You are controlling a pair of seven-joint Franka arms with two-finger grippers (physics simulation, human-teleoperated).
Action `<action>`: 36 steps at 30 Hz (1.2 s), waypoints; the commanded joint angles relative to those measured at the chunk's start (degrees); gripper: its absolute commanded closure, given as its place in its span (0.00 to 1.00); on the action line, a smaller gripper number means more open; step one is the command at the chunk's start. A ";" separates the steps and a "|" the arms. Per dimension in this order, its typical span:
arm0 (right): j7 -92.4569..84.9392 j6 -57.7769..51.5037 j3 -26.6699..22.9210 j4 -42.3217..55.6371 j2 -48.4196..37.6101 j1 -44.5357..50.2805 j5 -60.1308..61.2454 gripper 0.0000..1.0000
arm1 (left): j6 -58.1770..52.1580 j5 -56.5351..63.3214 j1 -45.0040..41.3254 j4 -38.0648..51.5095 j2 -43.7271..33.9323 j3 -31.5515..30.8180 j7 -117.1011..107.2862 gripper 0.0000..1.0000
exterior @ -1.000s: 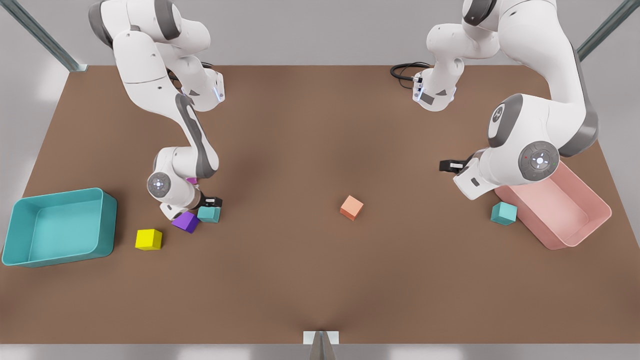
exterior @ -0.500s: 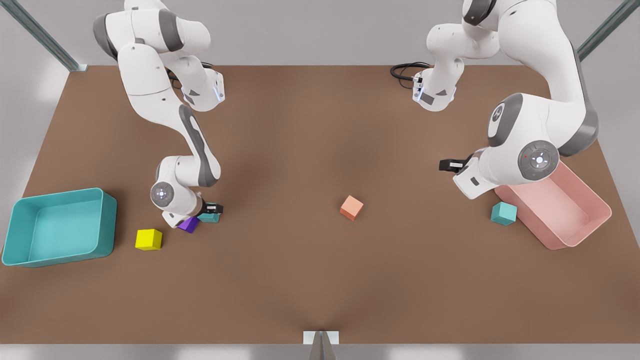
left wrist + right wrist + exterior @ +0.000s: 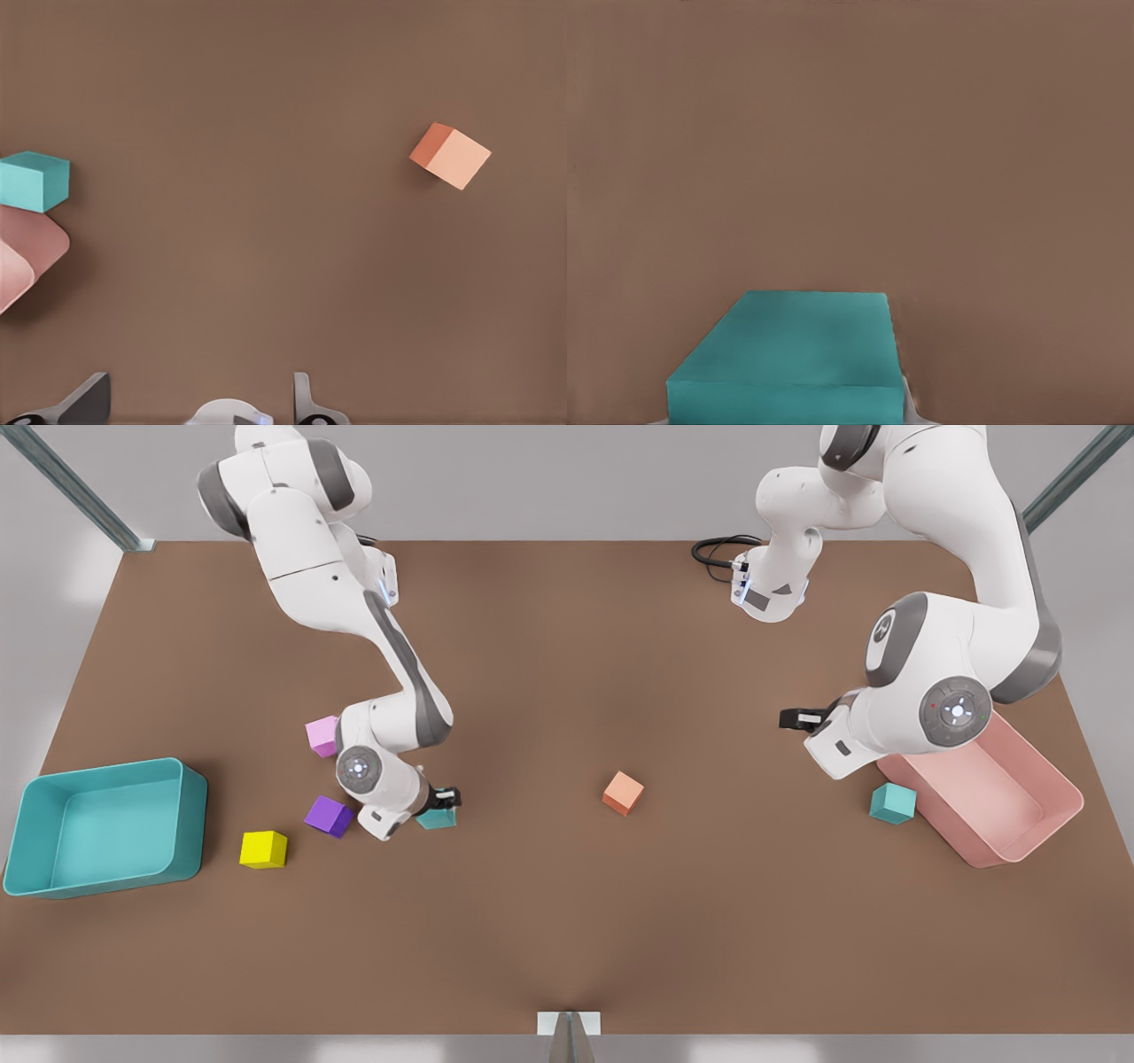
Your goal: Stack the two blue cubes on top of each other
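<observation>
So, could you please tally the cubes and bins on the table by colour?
Teal cubes: 2
Purple cube: 1
Pink cube: 1
Yellow cube: 1
Orange cube: 1
Teal bin: 1
Pink bin: 1
Total: 8

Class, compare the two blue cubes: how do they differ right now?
The gripped blue cube sits between the right gripper's fingers; the free blue cube is untouched, the open left gripper waiting apart. The gripped cube is near the purple cube; the free one lies beside the pink bin. Same colour, same size.
</observation>
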 commanded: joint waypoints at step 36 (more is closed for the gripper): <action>1.08 -44.83 -9.66 41.74 7.59 2.07 3.91 0.00 | 59.20 1.20 10.31 -29.84 7.36 14.41 66.26 0.00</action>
